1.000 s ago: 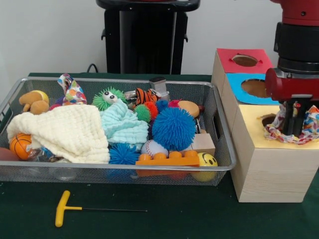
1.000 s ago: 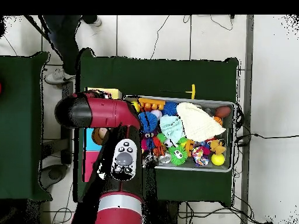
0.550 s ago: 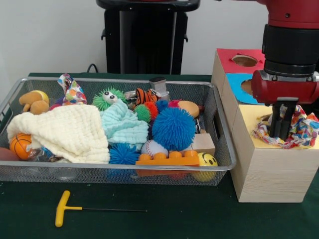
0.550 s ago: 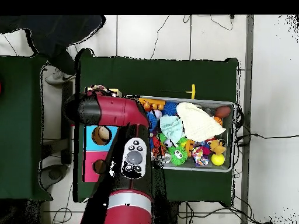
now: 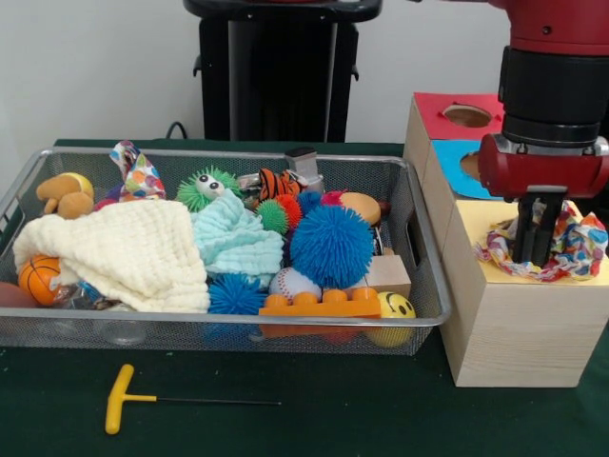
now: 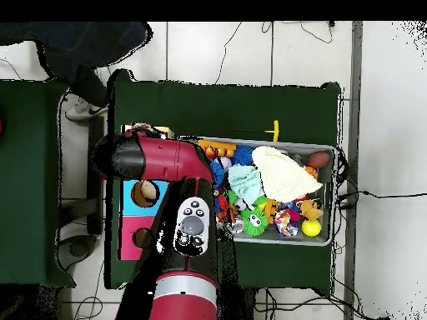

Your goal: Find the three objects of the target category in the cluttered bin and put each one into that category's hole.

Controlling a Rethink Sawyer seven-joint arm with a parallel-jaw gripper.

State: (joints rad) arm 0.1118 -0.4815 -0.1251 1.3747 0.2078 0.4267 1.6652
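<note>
Hanging straight down from the red and black arm, the end effector (image 5: 534, 249) has its dark fingers set close together in a multicoloured patterned cloth (image 5: 569, 240) that lies crumpled on the yellow top of the wooden sorting box (image 5: 514, 324), right where that section's hole would be; the cloth hides the tips, so I cannot tell whether they pinch it or merely stand in it. Behind the yellow section, toward 12 o'clock in the front view, sit a blue section (image 5: 481, 168) and a red section (image 5: 463, 115), each with a round hole. At 9 o'clock from the box stands the wire bin (image 5: 419, 276) on the green worktop (image 5: 314, 409), packed with toys: a cream knitted cloth (image 5: 124, 252) at its left, a pale teal cloth (image 5: 233, 238) beside it, a big blue spiky ball (image 5: 331, 246) near the middle, a green fuzzy ball with eyes (image 5: 207, 188) behind, a small basketball (image 5: 40, 277), and a yellow smiley ball (image 5: 393, 311) in the near right corner. Another patterned cloth (image 5: 136, 171) pokes up at the bin's far left. A yellow-handled T tool (image 5: 124, 398) lies on the worktop at 6 o'clock from the bin. From overhead, the arm (image 6: 158, 158) covers most of the yellow section.
</note>
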